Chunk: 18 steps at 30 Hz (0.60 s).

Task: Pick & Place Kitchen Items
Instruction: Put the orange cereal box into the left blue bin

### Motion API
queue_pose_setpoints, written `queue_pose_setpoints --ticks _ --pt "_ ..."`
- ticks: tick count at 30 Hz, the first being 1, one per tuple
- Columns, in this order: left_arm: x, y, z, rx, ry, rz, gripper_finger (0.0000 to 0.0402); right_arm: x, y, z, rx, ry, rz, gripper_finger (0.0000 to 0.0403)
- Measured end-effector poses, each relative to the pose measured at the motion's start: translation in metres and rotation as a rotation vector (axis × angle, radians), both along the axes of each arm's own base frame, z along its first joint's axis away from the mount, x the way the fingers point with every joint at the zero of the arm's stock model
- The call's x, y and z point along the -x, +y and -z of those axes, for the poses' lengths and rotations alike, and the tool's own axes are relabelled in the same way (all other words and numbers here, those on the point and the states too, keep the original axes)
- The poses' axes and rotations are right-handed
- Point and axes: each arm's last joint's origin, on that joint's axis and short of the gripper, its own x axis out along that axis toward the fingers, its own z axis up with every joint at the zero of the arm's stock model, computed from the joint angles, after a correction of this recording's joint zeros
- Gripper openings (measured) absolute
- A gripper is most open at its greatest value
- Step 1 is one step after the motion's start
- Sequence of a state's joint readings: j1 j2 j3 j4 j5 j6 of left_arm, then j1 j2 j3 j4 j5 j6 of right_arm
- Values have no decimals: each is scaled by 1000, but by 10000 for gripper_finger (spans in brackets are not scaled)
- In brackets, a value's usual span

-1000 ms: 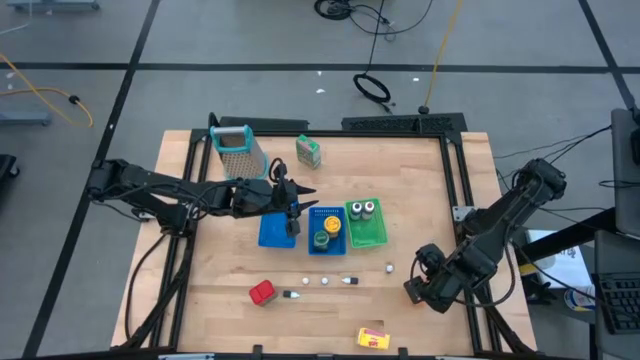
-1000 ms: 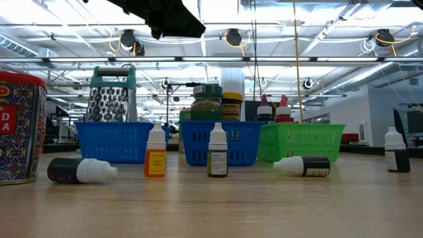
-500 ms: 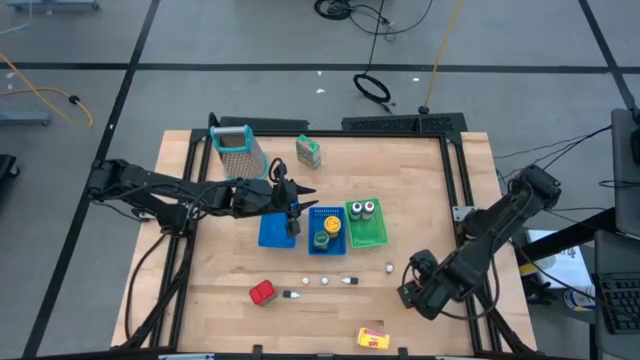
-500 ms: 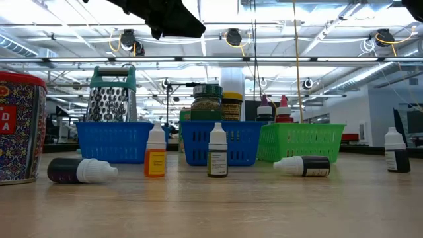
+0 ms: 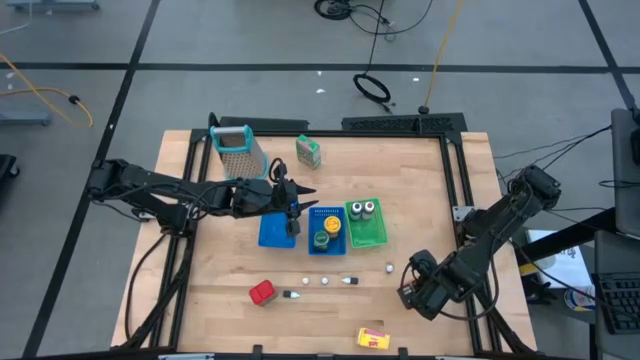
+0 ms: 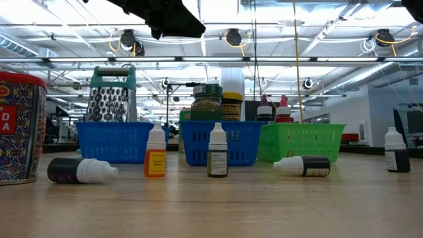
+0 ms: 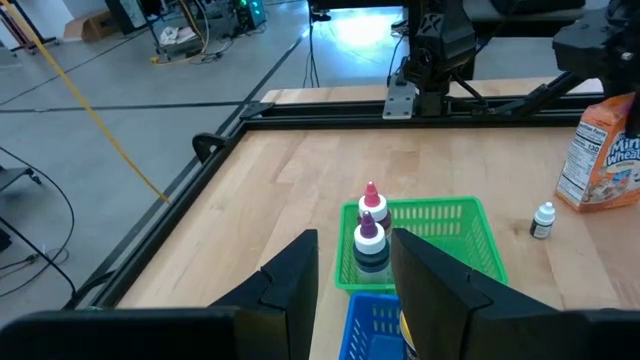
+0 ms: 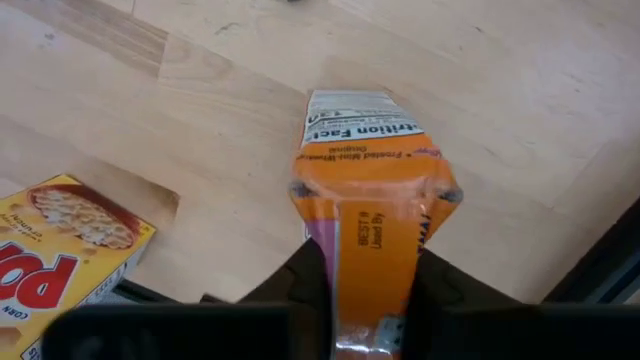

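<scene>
The orange packet (image 8: 370, 190) shows in both wrist views, with my right gripper (image 8: 368, 290) shut on it near the table's front right (image 5: 418, 285). A yellow box (image 8: 70, 240) lies beside it on the wood. My left gripper (image 5: 300, 190) hovers open and empty over the blue trays; past its fingers (image 7: 350, 290) one purple-capped and one red-capped bottle stand in the green tray (image 7: 470, 240). A red can (image 5: 262, 292) and tiny bottles (image 5: 325, 281) sit on the table, and a green carton (image 5: 308, 151) stands at the back. My right gripper pinches the orange packet between its two fingers (image 8: 305, 280), one on each long side (image 8: 335, 250), at the end nearest the wrist. The fingers come from above, pointing steeply down, along the packet. Whether the packet's printed far end (image 8: 350, 115) is clear of the table I cannot tell.
A metal grater with a teal handle (image 5: 235, 148) stands at the back left. Two blue trays (image 5: 275, 232) (image 5: 340, 212) and the green tray (image 5: 366, 228) sit mid-table; jars stand in the middle one. The table's black frame (image 5: 470, 215) runs close by my right arm.
My right gripper has sunk a little and shifted slightly toward the table's left edge. The left arm and the things on the table have kept still.
</scene>
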<state>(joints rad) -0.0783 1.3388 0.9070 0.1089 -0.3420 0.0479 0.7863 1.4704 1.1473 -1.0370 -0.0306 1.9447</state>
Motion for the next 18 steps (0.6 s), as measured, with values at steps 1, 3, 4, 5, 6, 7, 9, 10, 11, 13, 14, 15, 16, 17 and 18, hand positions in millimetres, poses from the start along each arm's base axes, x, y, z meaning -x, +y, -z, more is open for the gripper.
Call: queue_pose_setpoints --ticks 1,3,4,5,6,7,9,10,11,13,14,15,16,17,18 --pt "0 0 0 0 0 0 129 0 0 0 0 -1 -4 48" --pt "0 0 0 0 0 0 129 1 -2 -2 -1 -7 -14 43" --pt "0 0 0 0 0 0 129 1 -3 -3 -1 -9 -13 42" --pt "0 0 0 0 0 0 129 1 -4 -4 -1 -8 -15 42" --pt "0 0 0 0 0 0 129 2 -6 -6 -2 -10 -18 41" --pt "0 0 0 0 0 0 129 3 -7 -8 -6 -11 -20 41" --pt "0 0 0 0 0 0 129 5 -12 -13 -24 -1 -28 40" --pt "0 0 0 0 0 0 129 7 -15 -15 -24 2 -29 40" --pt "0 0 0 0 0 0 129 8 -17 -18 -26 -1 -36 40" --pt "0 0 0 0 0 0 129 11 -23 -24 -35 -16 -50 40" --pt "0 0 0 0 0 0 129 12 -26 -28 -42 -29 -55 40" --pt "0 0 0 0 0 0 129 14 -29 -31 -49 -40 -63 40" --pt "0 0 0 0 0 0 129 16 -32 -35 -54 -49 -72 39" --pt "0 0 0 0 0 0 129 17 -35 -38 -61 -61 -80 39" --pt "0 0 0 0 0 0 129 19 -38 -41 -68 -75 -88 39"
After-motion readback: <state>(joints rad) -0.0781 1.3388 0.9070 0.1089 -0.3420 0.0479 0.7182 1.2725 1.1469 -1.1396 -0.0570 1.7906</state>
